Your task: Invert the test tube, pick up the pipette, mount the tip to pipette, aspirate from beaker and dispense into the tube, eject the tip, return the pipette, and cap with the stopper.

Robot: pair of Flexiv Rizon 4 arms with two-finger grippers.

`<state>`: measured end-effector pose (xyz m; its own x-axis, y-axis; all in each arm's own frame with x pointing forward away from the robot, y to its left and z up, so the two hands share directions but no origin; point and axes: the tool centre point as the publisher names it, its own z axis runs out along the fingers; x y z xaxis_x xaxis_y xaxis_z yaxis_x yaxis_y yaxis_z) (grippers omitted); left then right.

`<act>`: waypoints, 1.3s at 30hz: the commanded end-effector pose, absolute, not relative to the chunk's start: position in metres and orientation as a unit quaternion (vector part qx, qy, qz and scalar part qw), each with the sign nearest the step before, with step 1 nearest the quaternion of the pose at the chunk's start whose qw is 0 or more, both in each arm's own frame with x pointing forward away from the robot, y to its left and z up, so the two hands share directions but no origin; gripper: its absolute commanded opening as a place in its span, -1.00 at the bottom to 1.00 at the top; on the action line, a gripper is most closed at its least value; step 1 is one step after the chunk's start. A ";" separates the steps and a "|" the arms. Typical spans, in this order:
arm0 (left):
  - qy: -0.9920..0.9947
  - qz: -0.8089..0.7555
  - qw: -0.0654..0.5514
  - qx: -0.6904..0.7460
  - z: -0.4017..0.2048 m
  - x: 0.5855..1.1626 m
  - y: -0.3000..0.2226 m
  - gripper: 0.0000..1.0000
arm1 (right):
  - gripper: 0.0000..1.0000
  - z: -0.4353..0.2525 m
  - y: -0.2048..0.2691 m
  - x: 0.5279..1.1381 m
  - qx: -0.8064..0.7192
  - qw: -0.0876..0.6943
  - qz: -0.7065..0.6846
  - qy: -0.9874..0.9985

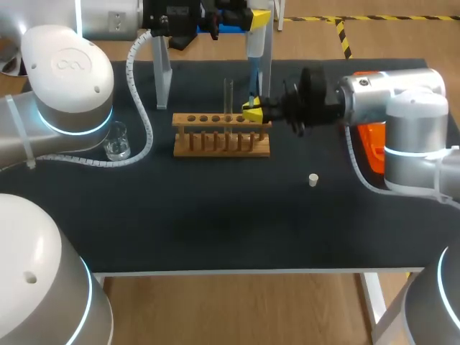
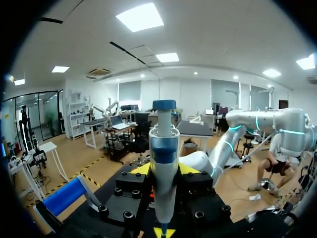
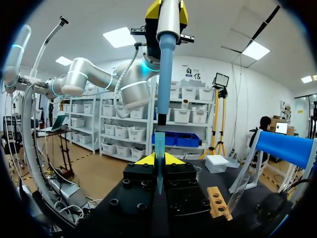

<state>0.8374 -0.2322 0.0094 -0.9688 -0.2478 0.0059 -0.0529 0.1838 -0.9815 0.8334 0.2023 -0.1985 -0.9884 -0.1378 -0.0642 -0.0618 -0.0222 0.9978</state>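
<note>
**Head view, upper centre.** Our left gripper [image 1: 251, 16] is clamped on the pipette [image 1: 255, 57], which hangs upright above the right end of the wooden rack [image 1: 221, 142]. The left wrist view confirms the hold: the pipette body stands between this gripper's yellow fingers [image 2: 140, 170].

Our right gripper [image 1: 253, 112] enters from the right of the frame and sits at the rack's right end, directly beneath the pipette. In the right wrist view its fingers are closed from both sides on a blue pipette tip [image 3: 159, 158]. The top of the tip is just below the pipette's lower end, with a small gap between them.

The test tube [image 1: 228, 93] stands upright in the rack, just left of the right gripper. The beaker [image 1: 116, 141] stands at the left of the frame, well apart from the rack. The stopper [image 1: 313, 180] lies alone on the dark table [image 1: 215, 223], to the lower right of the rack.
</note>
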 end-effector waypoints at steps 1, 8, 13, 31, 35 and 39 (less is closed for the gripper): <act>0.765 -0.633 0.077 -0.096 0.009 0.838 -0.230 -1.00 | -1.00 -0.194 0.202 0.836 0.074 0.026 -0.712 -0.698; 0.765 -0.633 0.077 -0.096 0.009 0.838 -0.230 -1.00 | -1.00 -0.184 0.205 0.835 0.082 0.023 -0.714 -0.695; 0.765 -0.633 0.077 -0.096 0.009 0.838 -0.230 -1.00 | -1.00 -0.179 0.206 0.836 0.086 0.020 -0.716 -0.692; 0.765 -0.633 0.077 -0.096 0.009 0.838 -0.230 -1.00 | -1.00 -0.170 0.207 0.836 0.076 0.027 -0.721 -0.688; 0.765 -0.633 0.077 -0.096 0.009 0.838 -0.230 -1.00 | -1.00 -0.170 0.207 0.836 0.074 0.027 -0.721 -0.689; 0.765 -0.633 0.077 -0.096 0.009 0.838 -0.230 -1.00 | -1.00 -0.166 0.206 0.837 0.074 0.026 -0.720 -0.690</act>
